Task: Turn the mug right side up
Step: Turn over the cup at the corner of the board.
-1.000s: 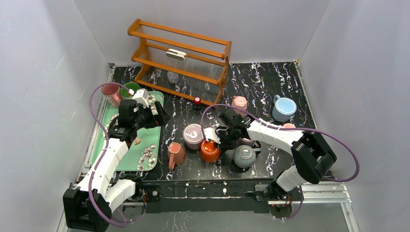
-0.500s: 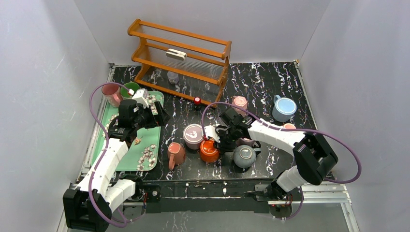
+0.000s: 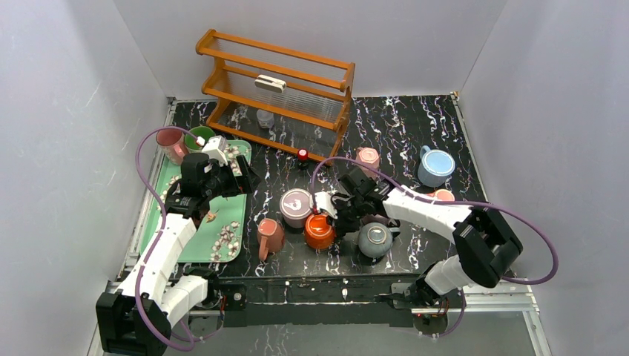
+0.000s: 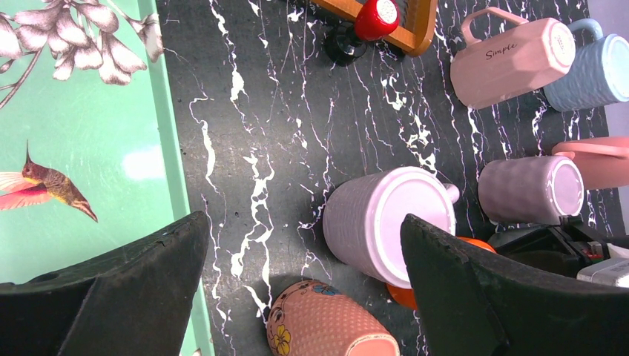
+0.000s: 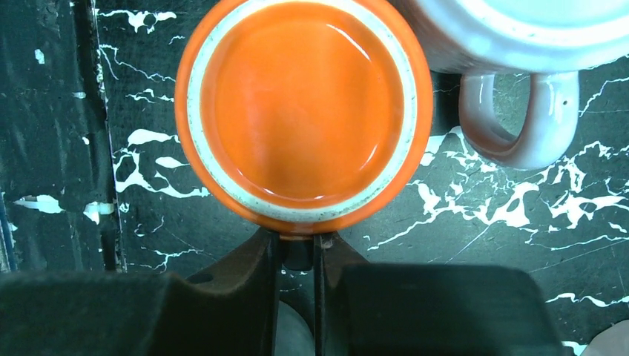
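You can see the orange mug on the black marbled counter, near the front edge and about in the middle. It stands upside down: in the right wrist view its round glazed base faces the camera and the rim is down on the counter. The right end effector is clenched on the handle of the orange mug; the two dark fingers press a narrow orange piece between them, right under the mug body. From above, the same end effector reaches the mug from the right side. Just behind the orange mug and a little to the left is a lilac mug, and its handle appears at the upper right of the right wrist view. A grey mug stands just to the right of the orange one, and a patterned pink mug is to the left. The left end effector is released, its jaws wide apart, and it holds nothing. It hangs over the right edge of the green tray, well apart from the orange mug.
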You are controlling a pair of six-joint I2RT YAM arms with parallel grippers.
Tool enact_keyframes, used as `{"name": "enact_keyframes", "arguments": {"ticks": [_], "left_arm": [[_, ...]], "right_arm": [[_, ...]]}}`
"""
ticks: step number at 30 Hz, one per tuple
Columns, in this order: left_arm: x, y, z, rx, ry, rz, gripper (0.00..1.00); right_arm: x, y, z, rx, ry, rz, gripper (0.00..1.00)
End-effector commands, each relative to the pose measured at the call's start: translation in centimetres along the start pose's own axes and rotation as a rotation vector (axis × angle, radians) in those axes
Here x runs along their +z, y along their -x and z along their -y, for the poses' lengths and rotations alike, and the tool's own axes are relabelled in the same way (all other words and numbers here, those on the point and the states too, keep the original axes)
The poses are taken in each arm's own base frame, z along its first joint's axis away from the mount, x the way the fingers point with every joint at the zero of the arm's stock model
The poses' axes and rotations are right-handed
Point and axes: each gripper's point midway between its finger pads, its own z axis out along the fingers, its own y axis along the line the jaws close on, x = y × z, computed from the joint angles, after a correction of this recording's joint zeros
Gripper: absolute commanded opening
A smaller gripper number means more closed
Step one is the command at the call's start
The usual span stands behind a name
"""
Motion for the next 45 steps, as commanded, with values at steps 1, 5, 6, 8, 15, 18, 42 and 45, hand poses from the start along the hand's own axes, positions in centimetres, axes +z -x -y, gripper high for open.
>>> {"name": "enact_keyframes", "arguments": {"ticks": [1,5,6,8,15,18,42,45], "left_arm": [[-0.4,-0.2,0.1,0.013,-0.003,0.004,0.98],[-0.2,-0.3,0.2,0.007,-0.007,-0.002,0.98],[-0.2,-0.2,0.3,0.004,-0.012,-0.002,0.98],[-0.3,0.0,0.7,-0.010,-0.024,0.006,0.98],[-1.8,2.5,3.3,-0.048,-0.104,0.050,0.98],[-3.2,4.1,4.6,-0.054,-0.131,0.084,0.98],[-9.5,7.8,13.3,-0.177,-0.484,0.101,0.95],[-10.0,8.0,14.2,-0.205,-0.554,0.118,0.95]], "right_arm": [[-1.4,2.0,0.0,-0.017,-0.036,0.075,0.01],[-2.9,2.7,-0.5,-0.006,-0.057,0.087,0.01],[-3.4,3.0,-0.7,-0.003,-0.058,0.095,0.01],[-4.4,3.6,-1.1,0.001,-0.065,0.115,0.01],[-8.0,8.1,-1.1,0.033,-0.151,0.295,0.01],[-9.4,10.2,-0.9,0.073,-0.174,0.374,0.01],[-20.0,22.1,5.6,0.666,-0.395,1.147,0.01],[-21.1,22.7,6.1,0.662,-0.417,1.221,0.01]]}}
